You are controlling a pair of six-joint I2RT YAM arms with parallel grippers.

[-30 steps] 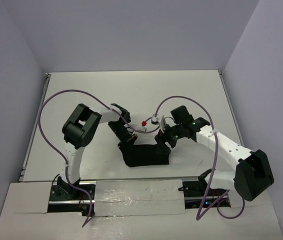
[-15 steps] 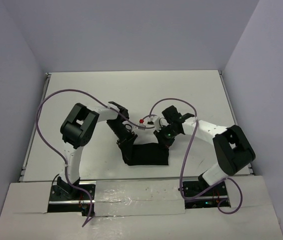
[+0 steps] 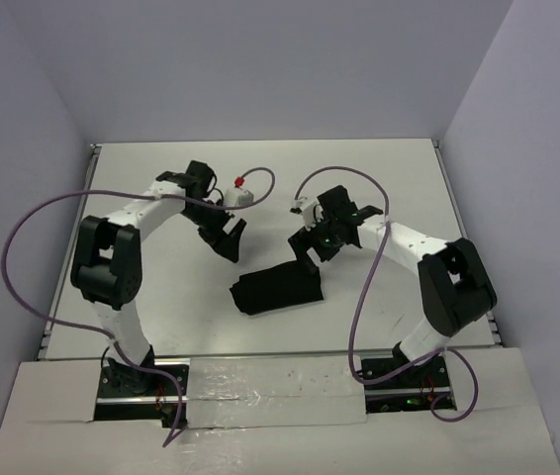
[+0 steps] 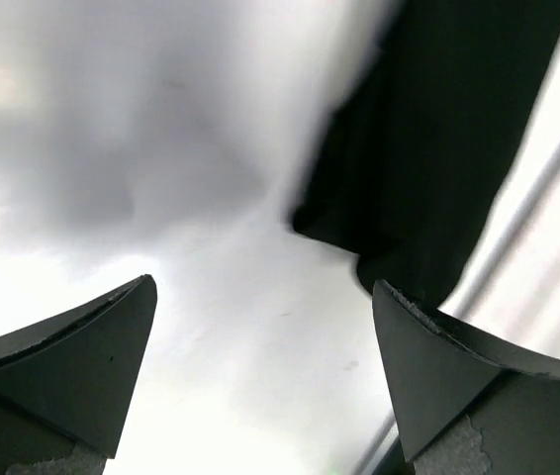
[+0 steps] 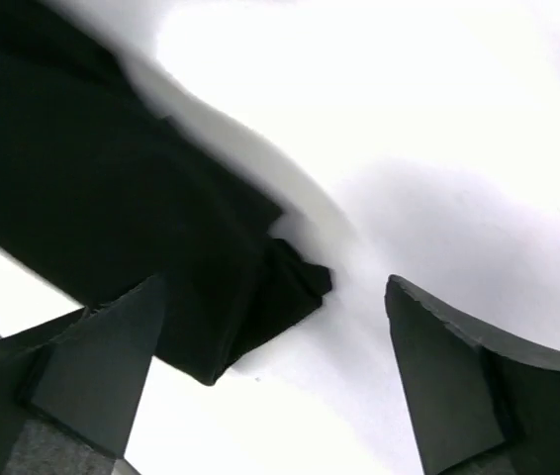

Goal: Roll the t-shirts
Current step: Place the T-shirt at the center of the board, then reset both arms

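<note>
The black t-shirt [image 3: 276, 288] lies as a compact rolled bundle on the white table, slightly tilted, just in front of both arms' tips. My left gripper [image 3: 228, 238] hovers to its far left, apart from it, jaws wide open. In the left wrist view the gripper [image 4: 262, 284] has only bare table between its fingers, and the t-shirt [image 4: 438, 129] sits at the upper right. My right gripper [image 3: 307, 248] hangs over the bundle's far right corner, open. In the right wrist view the gripper [image 5: 275, 287] frames a loose corner of the t-shirt [image 5: 92, 178] without clamping it.
Purple cables [image 3: 33, 237] loop off both arms. A white connector with a red tip [image 3: 237, 184] sits on the left wrist. Grey walls close in the table [image 3: 379, 178] on three sides. A taped white ledge [image 3: 260, 386] runs along the near edge.
Both grippers have let go of the t-shirt and pulled back from it. The left arm swung up and to the left. The bundle now lies free, shifted slightly and tilted.
</note>
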